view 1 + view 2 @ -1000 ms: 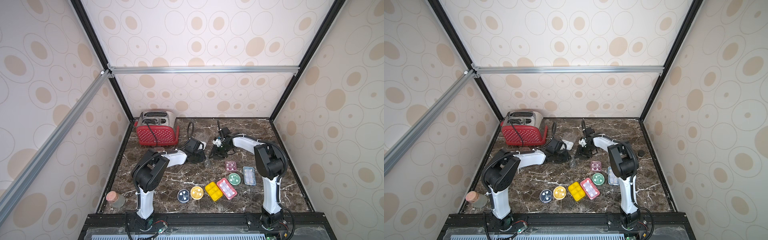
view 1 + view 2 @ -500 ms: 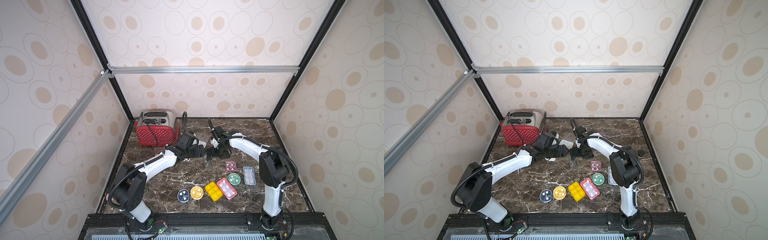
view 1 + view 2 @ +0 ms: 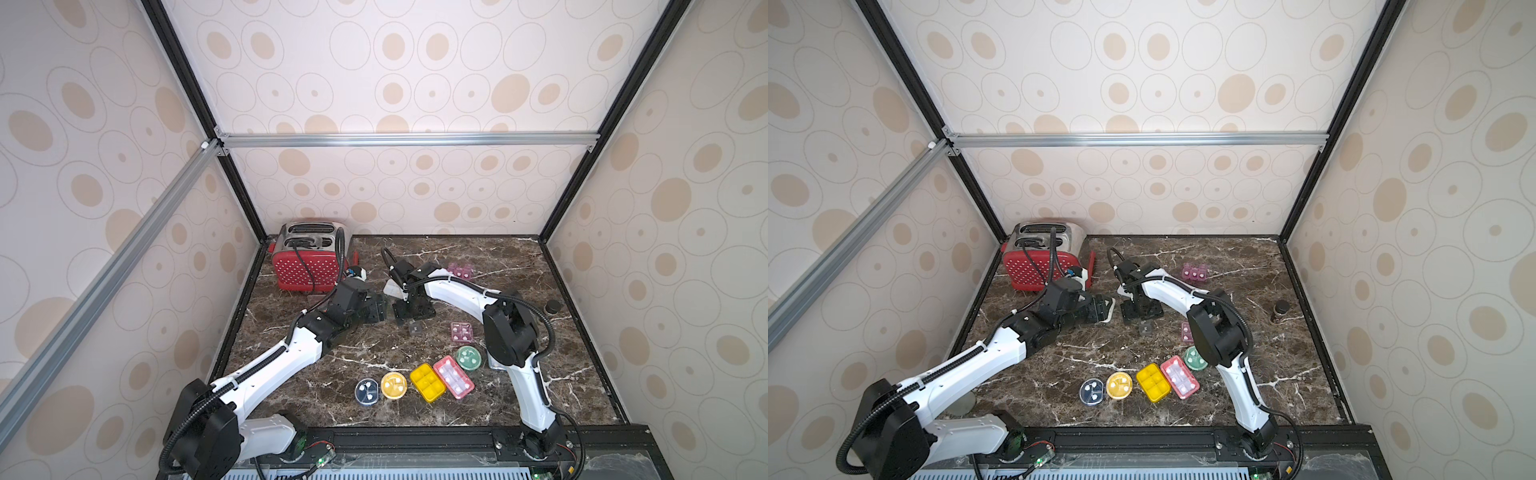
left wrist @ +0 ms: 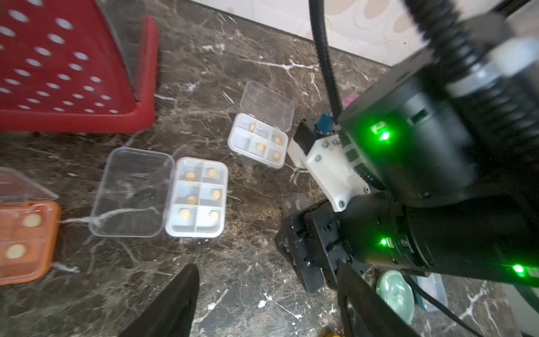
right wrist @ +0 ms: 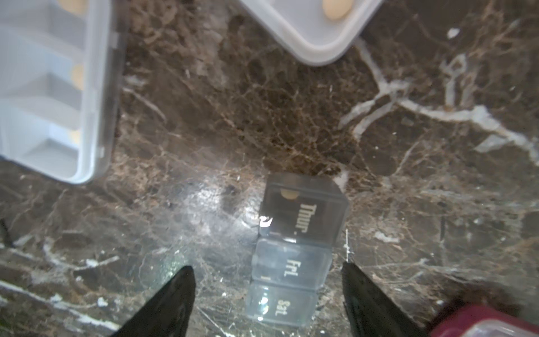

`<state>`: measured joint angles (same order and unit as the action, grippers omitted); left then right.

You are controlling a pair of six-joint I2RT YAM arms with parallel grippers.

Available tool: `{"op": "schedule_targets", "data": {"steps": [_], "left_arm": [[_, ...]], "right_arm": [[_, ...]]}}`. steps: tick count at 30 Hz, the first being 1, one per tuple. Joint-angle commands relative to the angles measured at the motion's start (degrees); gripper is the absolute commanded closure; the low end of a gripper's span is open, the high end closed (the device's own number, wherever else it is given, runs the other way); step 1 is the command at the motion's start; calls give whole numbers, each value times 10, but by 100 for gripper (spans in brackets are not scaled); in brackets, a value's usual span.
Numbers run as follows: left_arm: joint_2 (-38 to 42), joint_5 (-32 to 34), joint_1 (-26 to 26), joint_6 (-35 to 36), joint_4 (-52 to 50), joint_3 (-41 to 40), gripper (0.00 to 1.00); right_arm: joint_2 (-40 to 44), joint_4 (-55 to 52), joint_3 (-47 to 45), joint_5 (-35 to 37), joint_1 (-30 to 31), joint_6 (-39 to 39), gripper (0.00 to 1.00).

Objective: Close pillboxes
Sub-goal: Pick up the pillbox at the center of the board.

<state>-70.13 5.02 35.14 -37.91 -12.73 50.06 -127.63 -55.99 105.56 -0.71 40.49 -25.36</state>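
Note:
A smoky day-marked strip pillbox (image 5: 294,248) lies between the fingers of my open right gripper (image 5: 268,291), touching neither. In the top views this gripper (image 3: 411,311) hangs over that small grey strip (image 3: 414,327). My left gripper (image 4: 268,306) is open over bare marble, beside the right one (image 3: 376,309). Ahead of it lie two white pillboxes, both (image 4: 195,197) with their lids flat open, and an open orange pillbox (image 4: 23,239). Near the front sit blue (image 3: 367,391), yellow (image 3: 393,385), yellow rectangular (image 3: 428,382), red (image 3: 453,377) and green (image 3: 470,358) pillboxes.
The red dotted toaster (image 3: 309,266) stands at the back left, its cord trailing toward my left arm. A pink pillbox (image 3: 461,331) lies right of the grippers, a maroon one (image 3: 461,270) further back. A small dark jar (image 3: 552,306) stands by the right wall.
The left arm has unfolded from a raised-elbow pose and now stretches low across the table. The right gripper has shifted left and toward the front, over the grey strip.

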Motion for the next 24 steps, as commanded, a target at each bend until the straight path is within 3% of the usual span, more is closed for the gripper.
{"op": "schedule_targets", "data": {"steps": [1, 4, 9, 13, 19, 24], "left_arm": [[27, 91, 2, 20, -27, -17, 28], [60, 129, 2, 26, -19, -38, 33], [107, 169, 2, 15, 6, -85, 35], [132, 188, 2, 10, 11, -110, 36], [145, 194, 2, 9, -1, -113, 36], [141, 194, 2, 9, -2, -111, 34]], "right_arm": [[-18, -36, 28, 23, 0, -21, 27], [-23, -37, 27, 19, 1, -25, 37], [-39, -53, 39, 26, 2, -23, 40], [-43, -57, 47, 25, 2, -23, 49], [-44, -65, 57, 36, 1, -18, 59], [-25, -81, 64, 71, 0, -3, 59]]}}
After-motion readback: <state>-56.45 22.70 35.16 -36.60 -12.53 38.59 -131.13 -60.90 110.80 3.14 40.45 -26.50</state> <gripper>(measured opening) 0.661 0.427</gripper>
